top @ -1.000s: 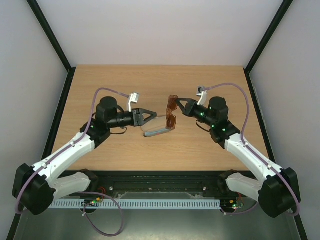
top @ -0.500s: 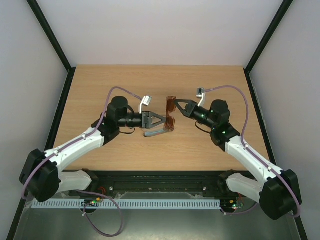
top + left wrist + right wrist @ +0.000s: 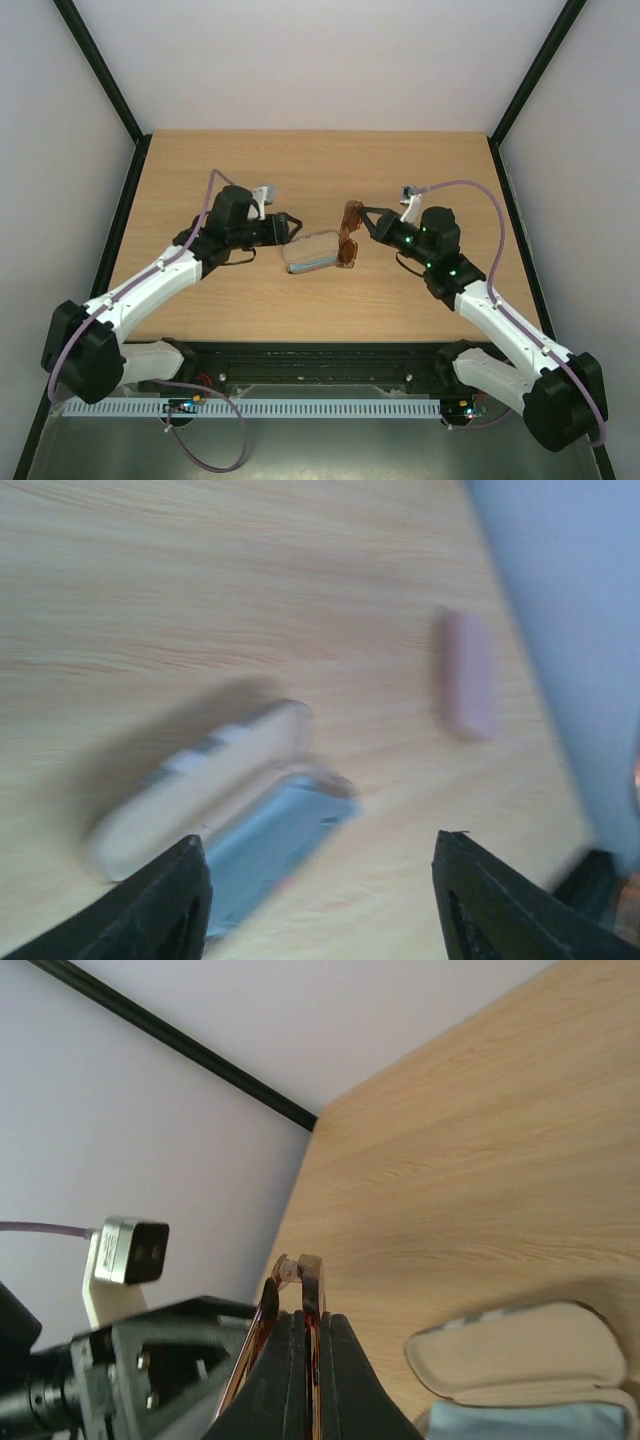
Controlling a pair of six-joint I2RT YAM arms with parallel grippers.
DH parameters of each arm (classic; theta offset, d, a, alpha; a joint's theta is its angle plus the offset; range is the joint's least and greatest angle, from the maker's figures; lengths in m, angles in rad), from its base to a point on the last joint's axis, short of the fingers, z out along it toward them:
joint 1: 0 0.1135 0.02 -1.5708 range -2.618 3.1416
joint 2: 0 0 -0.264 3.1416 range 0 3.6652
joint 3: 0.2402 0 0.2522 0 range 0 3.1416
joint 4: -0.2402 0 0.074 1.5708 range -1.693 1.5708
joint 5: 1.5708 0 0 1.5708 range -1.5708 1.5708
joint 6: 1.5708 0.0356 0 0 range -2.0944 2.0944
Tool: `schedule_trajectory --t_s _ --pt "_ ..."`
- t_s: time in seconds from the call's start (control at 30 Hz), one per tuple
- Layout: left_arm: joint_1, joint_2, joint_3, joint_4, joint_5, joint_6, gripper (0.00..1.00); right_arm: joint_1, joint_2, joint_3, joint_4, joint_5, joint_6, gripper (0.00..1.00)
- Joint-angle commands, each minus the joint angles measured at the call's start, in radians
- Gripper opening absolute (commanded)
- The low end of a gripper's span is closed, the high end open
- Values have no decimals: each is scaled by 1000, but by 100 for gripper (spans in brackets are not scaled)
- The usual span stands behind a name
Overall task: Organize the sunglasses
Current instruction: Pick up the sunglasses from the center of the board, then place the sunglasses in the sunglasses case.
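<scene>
Open case (image 3: pixel 312 253) lies at the middle of the table (image 3: pixel 300 165), nearest of the working things; lid back, pale blue lining up, nothing seen in it. Reddish-brown sunglasses (image 3: pixel 349 236) are folded and hang on edge just beside the case's right end; lower rim well above it. Right gripper (image 3: pixel 305 1328) is clamped on the upper part of the frame, fingers pinched tight. Left gripper (image 3: pixel 288 228) is just left of the case, a little farther back; jaws apart, holding nothing, its camera looking down on the lining. Step in hand, as judged: lay the glasses in the case. To do it well: tip the frame flat with its long axis along the case; lower until it rests on the lining before letting go; keep clear of the lid; left gripper could steady the case's left end. Wire-framed pair not seen in any view.
</scene>
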Motion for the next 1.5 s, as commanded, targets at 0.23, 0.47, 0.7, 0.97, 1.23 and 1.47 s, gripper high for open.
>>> schedule_trajectory --t_s 0.23,0.47,0.7,0.97,1.23,1.47 --pt "109 330 108 -102 -28 347 78 5 -55 -79 -78 18 -37 1" --pt "113 530 247 -172 40 471 82 5 -72 -80 -102 7 -24 1" --pt "111 609 259 -171 230 515 76 5 -86 -77 -128 12 -31 1" --pt "105 641 262 -195 253 493 63 5 -99 -82 -140 30 -26 1" --pt "75 609 260 -209 264 447 58 5 -114 -79 -188 67 -35 1" --pt "55 582 261 -230 261 431 55 5 -101 -86 -212 76 -45 1"
